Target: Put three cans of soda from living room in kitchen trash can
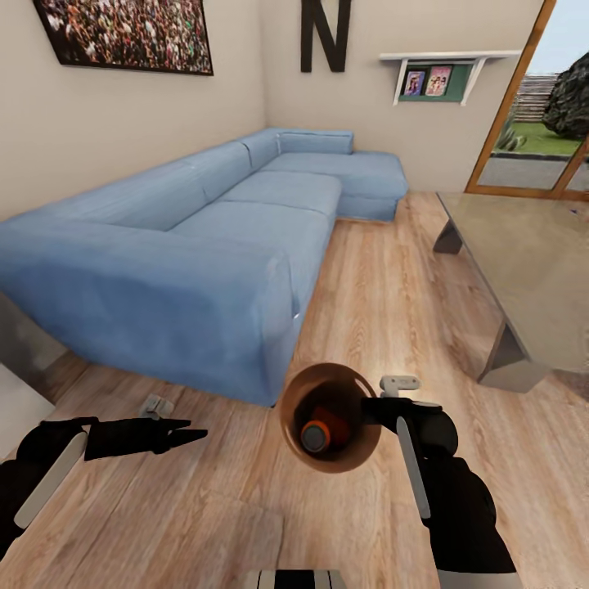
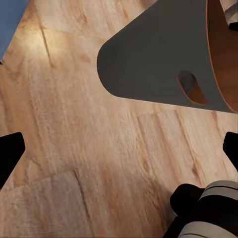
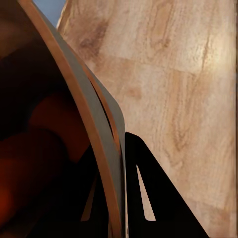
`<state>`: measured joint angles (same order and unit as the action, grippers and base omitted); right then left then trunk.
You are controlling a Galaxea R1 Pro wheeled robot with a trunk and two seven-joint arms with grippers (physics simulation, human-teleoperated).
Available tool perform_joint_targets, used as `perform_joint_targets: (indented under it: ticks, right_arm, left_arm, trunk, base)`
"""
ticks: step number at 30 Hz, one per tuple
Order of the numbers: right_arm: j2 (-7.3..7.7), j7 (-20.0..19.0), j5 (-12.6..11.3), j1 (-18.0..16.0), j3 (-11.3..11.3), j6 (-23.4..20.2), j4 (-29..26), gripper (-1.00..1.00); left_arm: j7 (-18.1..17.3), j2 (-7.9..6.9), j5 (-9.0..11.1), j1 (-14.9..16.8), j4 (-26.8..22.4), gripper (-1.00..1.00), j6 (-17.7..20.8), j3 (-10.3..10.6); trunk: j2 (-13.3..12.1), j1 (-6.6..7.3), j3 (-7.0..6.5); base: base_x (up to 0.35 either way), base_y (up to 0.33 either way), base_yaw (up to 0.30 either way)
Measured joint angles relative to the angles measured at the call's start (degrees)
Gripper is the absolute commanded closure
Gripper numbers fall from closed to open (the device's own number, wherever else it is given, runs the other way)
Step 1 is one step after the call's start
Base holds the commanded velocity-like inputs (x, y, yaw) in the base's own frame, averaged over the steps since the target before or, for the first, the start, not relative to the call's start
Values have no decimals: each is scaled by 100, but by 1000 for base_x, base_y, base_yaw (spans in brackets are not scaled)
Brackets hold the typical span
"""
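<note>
The tash can (image 1: 357,446), a round brown wooden bucket, hangs tilted above the plank floor in front of me, with its mouth toward my head. My right gripper (image 1: 373,408) is shut on its rim. An orange can of soda (image 1: 315,436) with a grey top lies inside, and orange shapes (image 3: 47,129) show deep in the bucket. In the right wrist view the bucket wall (image 3: 87,114) runs between the right gripper's (image 3: 114,145) fingers. My left gripper (image 1: 186,433) is open and holds nothing, to the left of the bucket. The left wrist view shows the bucket's outside (image 2: 148,64) and its hand-hole (image 2: 191,90).
A long blue sofa (image 1: 204,245) fills the left side. A shiny low table (image 1: 532,270) stands at the right, with a strip of plank floor (image 1: 384,294) between them. The small grey object (image 1: 155,405) at my left wrist is part of my arm. A glass door (image 1: 532,123) is at the far right.
</note>
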<state>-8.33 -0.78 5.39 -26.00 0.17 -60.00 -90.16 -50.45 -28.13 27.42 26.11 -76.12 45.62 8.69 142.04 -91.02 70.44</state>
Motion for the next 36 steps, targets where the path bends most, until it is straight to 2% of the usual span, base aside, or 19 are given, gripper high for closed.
perform_joint_targets:
  ticks: [22, 27, 36]
  right_arm:
    - [7, 9, -1, 0, 0, 0, 0, 100]
    - [7, 9, 1, 0, 0, 0, 0, 100]
    - [19, 9, -6, 0, -2, 0, 1, 100]
  left_arm:
    - [0, 0, 0, 0, 0, -100, 8, 1]
    - [6, 104, -22, 0, 0, -100, 25, 1]
    - [12, 187, -134, 0, 8, -100, 73, 0]
  trunk:
    - [0, 0, -196]
    - [0, 0, -240]
    - [0, 0, -270]
  base:
    - [0, 0, -134]
    - [0, 0, -123]
    - [0, 0, -31]
